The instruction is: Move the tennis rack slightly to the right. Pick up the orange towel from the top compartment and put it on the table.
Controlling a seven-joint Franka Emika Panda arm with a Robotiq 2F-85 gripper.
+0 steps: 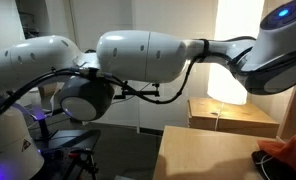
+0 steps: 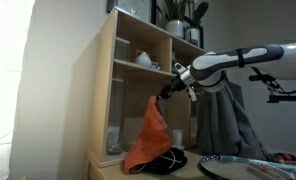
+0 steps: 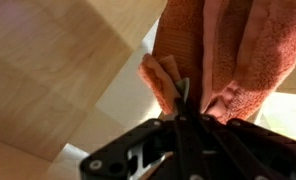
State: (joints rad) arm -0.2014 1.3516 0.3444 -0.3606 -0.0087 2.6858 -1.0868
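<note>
Jaws: closed on a pinched fold of the towel (image 3: pixel 228 50). In the wrist view the gripper (image 3: pixel 183 100) clamps the bunched cloth at lower centre of the frame.
Towel position: in an exterior view it hangs from the gripper (image 2: pixel 169 92) at centre frame, in front of the shelf unit (image 2: pixel 108 90) and clear of the top compartment. Its lower edge spreads at lower centre onto or against a black pad (image 2: pixel 175 161); contact with the table cannot be confirmed.
Handling, weight: light, by judgement. It hangs from a single pinch without visible strain.
Handling, stiffness: soft and limp. It drapes in a long cone with deep folds and will not hold any shape.
Handling, slip: the terry surface looks grippy, so slip risk appears low. A thin pinch may pull out.
Handling, fragility: none expected.
Hold point: a gathered fold near an edge or corner, taken shallowly between the fingertips, as shown.
Exterior view with shelf: shows the full drape, the shelf unit and what appears to be the racket (image 2: pixel 238 165) at lower right.
Exterior view with arm: the arm (image 1: pixel 138 55) fills the frame. The table (image 1: pixel 203 155) and an orange patch at lower right are visible; the gripper is not.
Wrist view: shows the pinch itself, but not the lower edge.
</note>
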